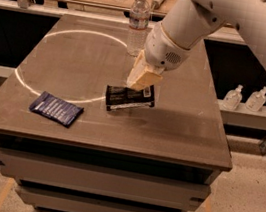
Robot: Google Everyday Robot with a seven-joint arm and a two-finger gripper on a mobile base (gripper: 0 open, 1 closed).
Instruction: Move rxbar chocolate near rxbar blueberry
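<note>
The rxbar chocolate (129, 99), a black-wrapped bar with white lettering, is near the middle of the brown table (189, 132), slightly tilted. My gripper (140, 81), with tan fingers, comes down from the upper right and is shut on the bar's top edge. The rxbar blueberry (56, 109), a dark blue wrapper with pale lettering, lies flat at the table's front left, well to the left of the black bar.
A clear water bottle (138, 23) stands upright at the back of the table, just behind my arm. Two small white bottles (246, 98) stand on a ledge to the right. A bright ring of light lies across the table's left half.
</note>
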